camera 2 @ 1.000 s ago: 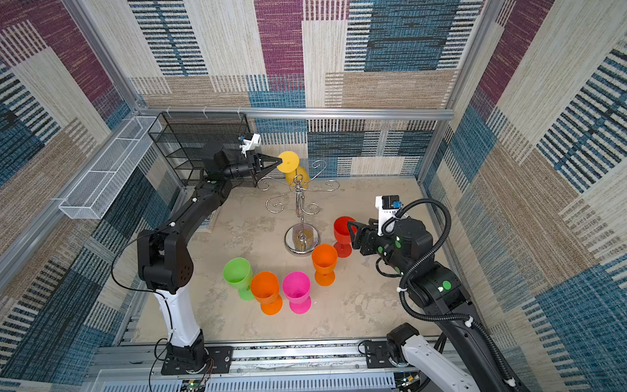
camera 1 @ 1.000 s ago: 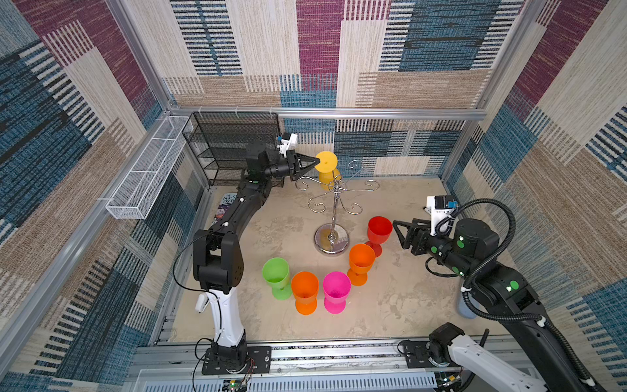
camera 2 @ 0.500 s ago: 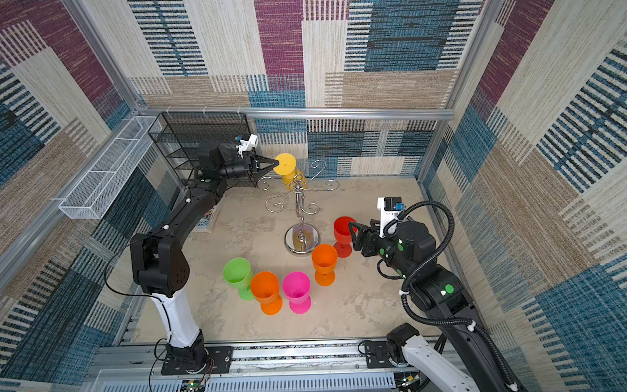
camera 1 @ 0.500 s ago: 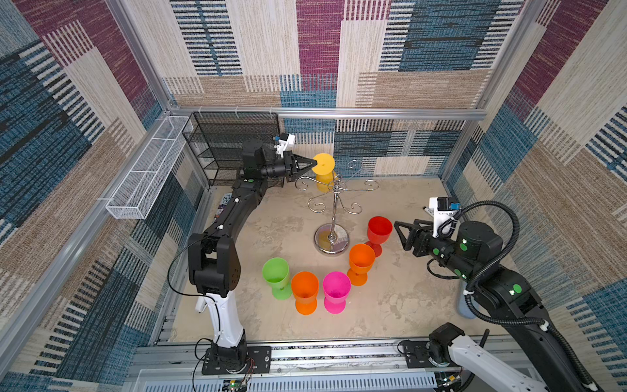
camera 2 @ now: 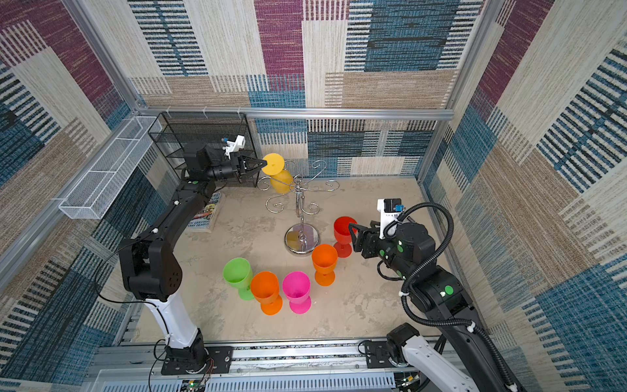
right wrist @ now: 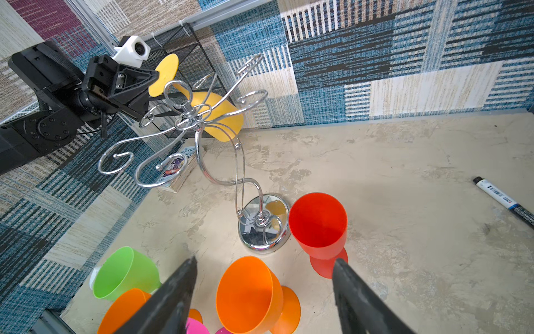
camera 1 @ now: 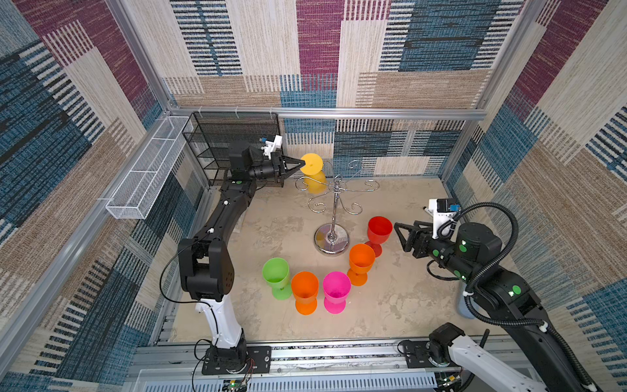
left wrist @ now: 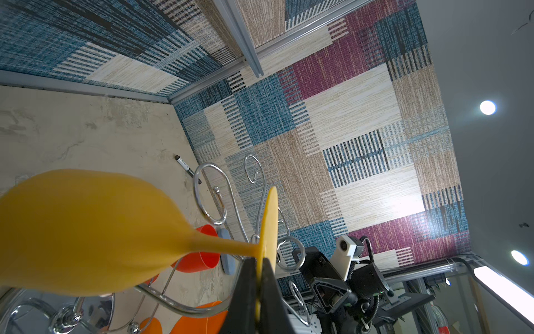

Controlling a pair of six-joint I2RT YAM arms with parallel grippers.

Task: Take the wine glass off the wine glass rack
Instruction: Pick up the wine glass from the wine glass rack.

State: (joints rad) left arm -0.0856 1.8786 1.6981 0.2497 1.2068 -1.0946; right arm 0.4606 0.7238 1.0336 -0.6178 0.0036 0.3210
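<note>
A yellow wine glass (camera 1: pixel 315 183) (camera 2: pixel 281 181) hangs upside down and tilted at the far-left arms of the chrome wine glass rack (camera 1: pixel 334 210) (camera 2: pixel 302 239) (right wrist: pixel 199 121). My left gripper (camera 1: pixel 298 165) (camera 2: pixel 261 164) (left wrist: pixel 259 263) is shut on the rim of its round foot. In the left wrist view the yellow wine glass (left wrist: pixel 86 231) fills the foreground, with a wire arm curving under the bowl; I cannot tell whether its stem still sits in the wire. My right gripper (camera 1: pixel 400 234) (camera 2: pixel 353 234) (right wrist: pixel 264 261) is open and empty, high above the table.
Upright glasses stand in front of the rack: red (right wrist: pixel 318 225), orange (camera 1: pixel 361 261), pink (camera 1: pixel 336 290), another orange (camera 1: pixel 304 290) and green (camera 1: pixel 276 273). A black mesh shelf (camera 1: pixel 234 135) and white wire basket (camera 1: pixel 146 176) line the back left. A book (camera 2: pixel 203 213) and marker (right wrist: pixel 502 199) lie on the table.
My left gripper has drawn the yellow glass a little to the left, away from the rack's pole. The right arm has stayed in place, still open.
</note>
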